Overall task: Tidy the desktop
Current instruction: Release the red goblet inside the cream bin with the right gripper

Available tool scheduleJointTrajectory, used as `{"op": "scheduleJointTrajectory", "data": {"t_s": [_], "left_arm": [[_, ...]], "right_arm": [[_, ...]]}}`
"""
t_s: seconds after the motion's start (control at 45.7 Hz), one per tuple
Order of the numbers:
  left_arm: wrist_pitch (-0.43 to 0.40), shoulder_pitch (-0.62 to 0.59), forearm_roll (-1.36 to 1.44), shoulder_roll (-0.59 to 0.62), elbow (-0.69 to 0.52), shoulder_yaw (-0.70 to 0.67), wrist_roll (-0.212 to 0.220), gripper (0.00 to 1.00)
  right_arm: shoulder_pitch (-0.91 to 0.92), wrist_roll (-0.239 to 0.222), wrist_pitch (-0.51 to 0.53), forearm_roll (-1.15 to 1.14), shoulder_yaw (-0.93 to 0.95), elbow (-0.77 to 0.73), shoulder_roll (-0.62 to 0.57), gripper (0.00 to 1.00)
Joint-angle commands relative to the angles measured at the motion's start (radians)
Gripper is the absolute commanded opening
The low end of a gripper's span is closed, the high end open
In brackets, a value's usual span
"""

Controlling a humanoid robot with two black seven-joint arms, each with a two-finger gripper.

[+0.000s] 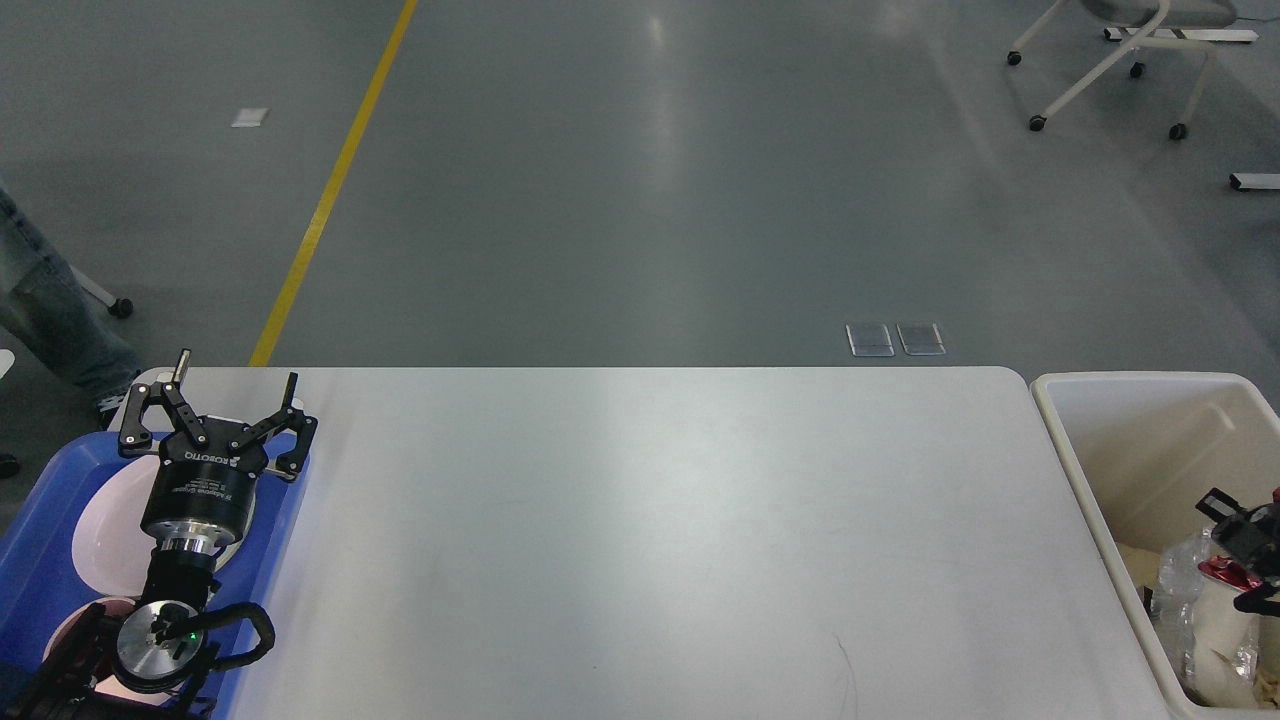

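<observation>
Tabletop (650,540): white, spans centre of view. Left pincer (215,420): fingers spread wide, holding nothing, above blue tray (45,510) with white plate (105,525). Right pincer (1250,560): over cream bin (1080,460), beside a red item (1222,570); grip unclear.

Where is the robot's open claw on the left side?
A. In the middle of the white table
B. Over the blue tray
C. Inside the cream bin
B: the left gripper hangs, fingers spread, over the far end of the blue tray holding white plates.
</observation>
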Motion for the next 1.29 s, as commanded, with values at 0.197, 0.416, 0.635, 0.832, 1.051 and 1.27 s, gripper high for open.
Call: {"op": "scheduleJointTrajectory", "data": {"t_s": [0.197,0.416,0.635,0.832,1.051,1.27], "left_arm": [[0.0,0.0,0.0,0.0,0.0,0.0,0.0,0.97],[0.0,0.0,0.0,0.0,0.0,0.0,0.0,0.97],[0.0,0.0,0.0,0.0,0.0,0.0,0.0,0.96],[0.0,0.0,0.0,0.0,0.0,0.0,0.0,0.96],[0.0,0.0,0.0,0.0,0.0,0.0,0.0,0.97],[0.0,0.0,0.0,0.0,0.0,0.0,0.0,0.96]], "right_arm": [[-0.101,-0.004,-0.076,0.001,-0.011,-0.074,0.079,0.0],[-0.118,-0.005,-0.079,0.001,-0.014,-0.074,0.087,0.0],[-0.135,-0.005,-0.083,0.001,-0.014,-0.074,0.095,0.0],[-0.146,-0.005,-0.231,0.003,-0.011,-0.07,0.093,1.0],[-0.147,-0.004,-0.237,-0.005,-0.013,-0.061,0.096,1.0],[-0.072,0.012,-0.22,0.018,0.035,-0.049,0.069,1.0]]}}
